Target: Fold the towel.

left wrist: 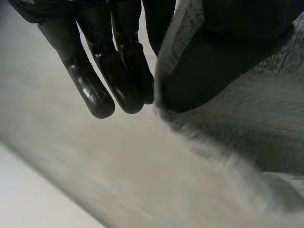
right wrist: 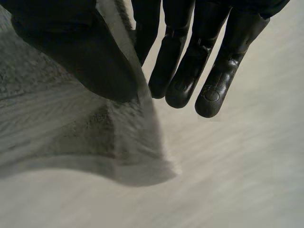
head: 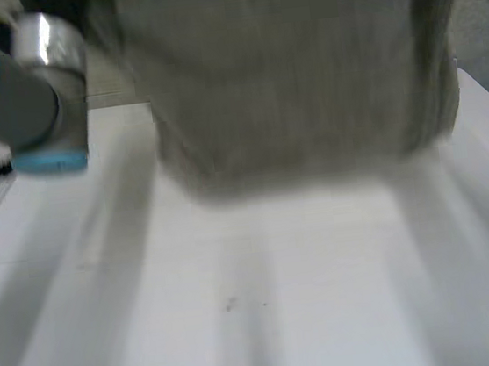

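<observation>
The towel (head: 285, 72) hangs as a broad, pale grey sheet at 12 o'clock in the head view, its lower edge running roughly level across the middle. Whether that edge touches the bench (head: 287, 319) cannot be told. The towel's side edges fall at about 11 and 1 o'clock.

From the lower edge down to 6 o'clock, the white bench lies bare, bar 2 small dark specks (head: 230, 305) near the centre. The left arm (head: 5, 95) sits at 10 o'clock, beside the towel's left edge.

In the left wrist view, the left hand (left wrist: 118, 57) pinches the towel's (left wrist: 247, 128) edge, with straight fingers on one face and the thumb pressed on the other. The right wrist view shows the right hand (right wrist: 190, 61) pinching the towel (right wrist: 71, 128) the same way, and a corner droops below its thumb. A pale wall lies beyond both sets of fingertips.
</observation>
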